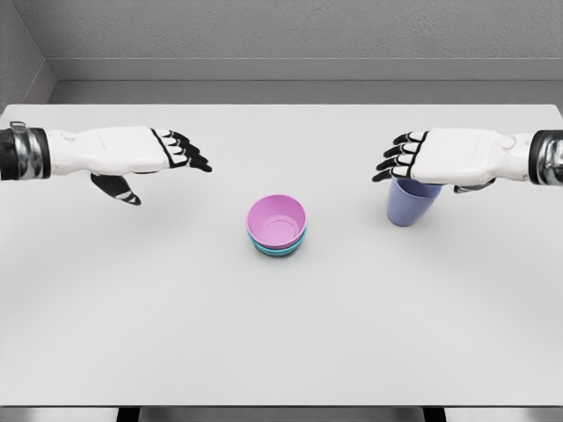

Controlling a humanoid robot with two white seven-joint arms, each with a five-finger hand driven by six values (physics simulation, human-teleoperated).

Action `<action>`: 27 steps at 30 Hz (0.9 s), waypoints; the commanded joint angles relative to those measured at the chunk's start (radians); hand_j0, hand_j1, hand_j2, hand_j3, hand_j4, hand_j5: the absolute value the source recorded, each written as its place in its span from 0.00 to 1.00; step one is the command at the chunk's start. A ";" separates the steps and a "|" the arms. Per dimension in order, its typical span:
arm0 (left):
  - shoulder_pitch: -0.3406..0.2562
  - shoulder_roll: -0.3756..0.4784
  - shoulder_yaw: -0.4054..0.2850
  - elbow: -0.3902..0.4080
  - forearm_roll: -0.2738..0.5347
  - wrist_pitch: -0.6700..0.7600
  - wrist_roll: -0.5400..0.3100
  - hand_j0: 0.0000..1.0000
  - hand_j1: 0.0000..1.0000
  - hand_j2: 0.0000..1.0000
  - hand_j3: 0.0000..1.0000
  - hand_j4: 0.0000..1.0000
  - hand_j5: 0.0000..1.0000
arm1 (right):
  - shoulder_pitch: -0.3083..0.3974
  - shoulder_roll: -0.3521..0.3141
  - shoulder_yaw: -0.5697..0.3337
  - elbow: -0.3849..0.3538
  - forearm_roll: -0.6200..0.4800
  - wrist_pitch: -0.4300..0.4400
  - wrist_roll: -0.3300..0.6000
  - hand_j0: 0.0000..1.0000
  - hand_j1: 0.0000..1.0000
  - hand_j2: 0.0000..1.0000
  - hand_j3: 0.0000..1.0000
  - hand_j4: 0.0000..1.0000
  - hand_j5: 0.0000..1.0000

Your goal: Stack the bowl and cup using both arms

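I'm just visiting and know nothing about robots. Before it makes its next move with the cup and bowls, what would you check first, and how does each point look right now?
1. Pink bowl nested in the teal bowl, opening up: ok.
2. Purple cup upright on the table: ok.
3. Right hand over the cup: ok, it hovers above the rim.
4. Cup grasped: not ok, fingers are spread and hold nothing.
5. Left hand free: ok, open, left of the bowls, holding nothing.
6. Path from cup to bowls free: ok, only bare table between them.
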 commanded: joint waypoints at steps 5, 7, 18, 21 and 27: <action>0.000 -0.014 -0.001 0.000 -0.042 0.002 0.000 1.00 1.00 1.00 1.00 1.00 1.00 | 0.003 0.001 0.000 0.030 -0.002 0.002 0.000 1.00 1.00 1.00 1.00 1.00 1.00; 0.000 -0.014 -0.001 0.000 -0.042 0.002 0.000 1.00 1.00 1.00 1.00 1.00 1.00 | 0.003 0.003 0.000 0.037 -0.001 0.002 0.000 1.00 1.00 1.00 1.00 1.00 1.00; 0.002 -0.011 -0.002 0.004 -0.044 0.002 0.000 1.00 1.00 1.00 1.00 1.00 1.00 | 0.006 0.038 0.004 0.070 0.027 0.002 0.000 1.00 1.00 1.00 1.00 1.00 1.00; 0.002 -0.014 -0.006 0.004 -0.045 0.002 0.000 1.00 1.00 1.00 1.00 1.00 1.00 | 0.006 0.041 0.004 0.076 0.027 0.002 0.000 1.00 1.00 1.00 1.00 1.00 1.00; 0.002 -0.015 -0.012 0.004 -0.045 0.002 0.000 1.00 1.00 1.00 1.00 1.00 1.00 | 0.014 0.057 0.015 0.103 0.044 0.002 0.000 1.00 1.00 1.00 1.00 1.00 1.00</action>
